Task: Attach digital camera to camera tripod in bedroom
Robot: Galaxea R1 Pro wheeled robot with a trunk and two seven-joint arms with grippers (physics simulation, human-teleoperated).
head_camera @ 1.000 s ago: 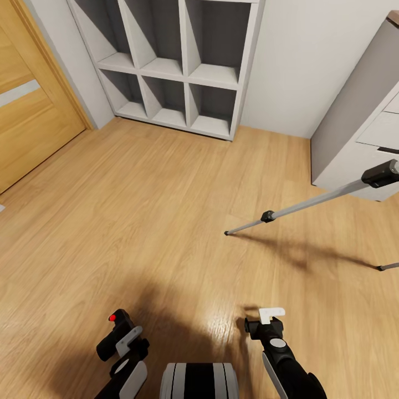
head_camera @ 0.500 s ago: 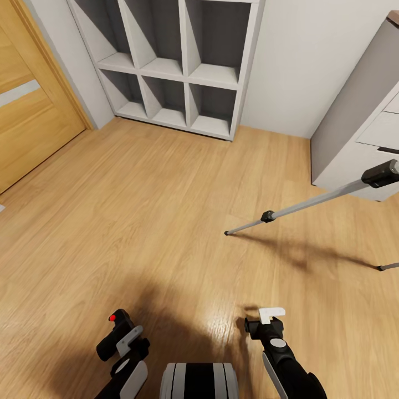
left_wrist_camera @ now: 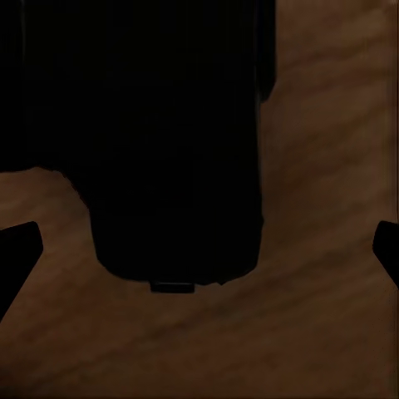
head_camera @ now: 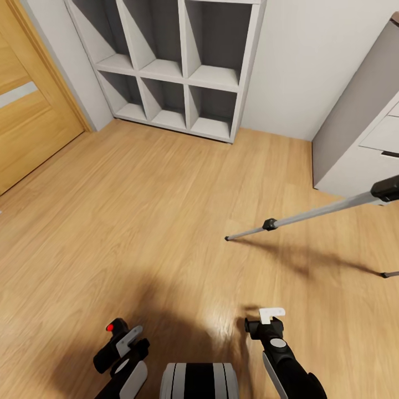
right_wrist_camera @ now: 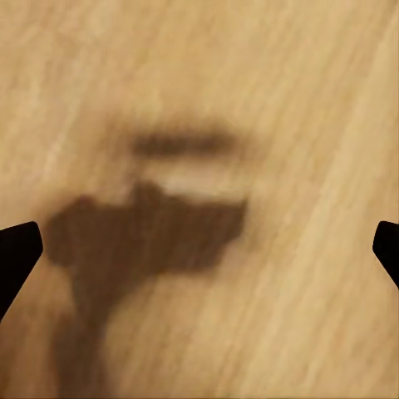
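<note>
Head view looks down and forward over the plank floor (head_camera: 138, 210). Both wrist views face that floor at close range

The small black chunky digital camera (head_camera: 112, 342) with a red button on top sits low at the left, held up off the light wood plank floor (head_camera: 166, 221). The tall camera tripod (head_camera: 310, 213) with thin silver legs and black joints stands at the right, well apart from it. One leg slants down to a black foot on the floor, in front of the grey drawer cabinet.
</note>
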